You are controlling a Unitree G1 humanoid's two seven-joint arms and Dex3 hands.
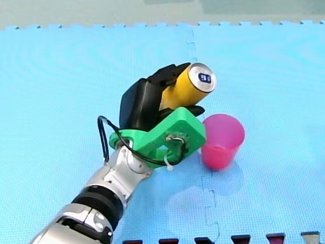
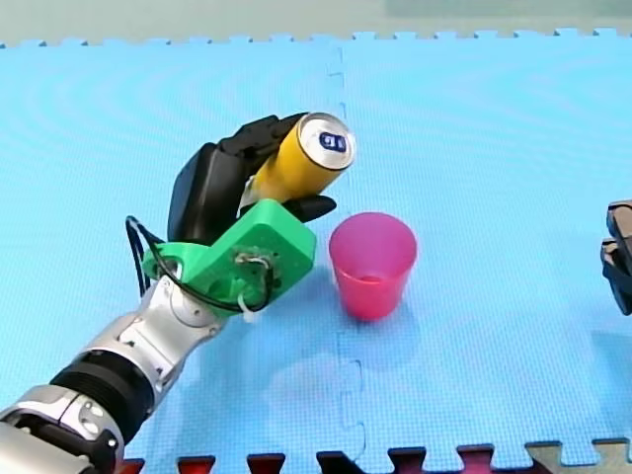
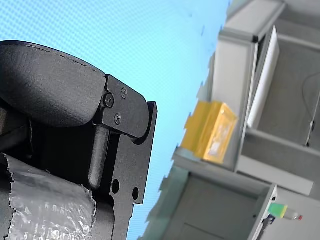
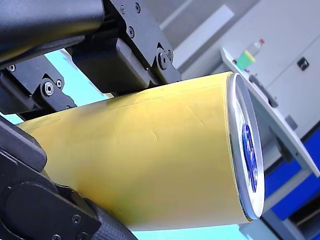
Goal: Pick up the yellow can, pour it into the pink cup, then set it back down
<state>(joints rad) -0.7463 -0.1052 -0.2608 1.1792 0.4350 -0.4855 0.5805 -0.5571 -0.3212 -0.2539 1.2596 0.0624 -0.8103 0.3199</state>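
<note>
With my left hand clamped round the lifted yellow metal can, tilted just beside the pink plastic cup near the blue foam mat's middle, I judge pick-up done, pouring probably starting and set-down left, while my right hand is at the mat's right edge, open and empty.

The yellow can has a smooth, matt yellow wall and a shiny metal end. The left hand gripping it is matt black plastic, mounted by a smooth green bracket of plastic on a silvery metal forearm. The pink cup looks like smooth plastic. The blue foam mat is finely textured.
</note>
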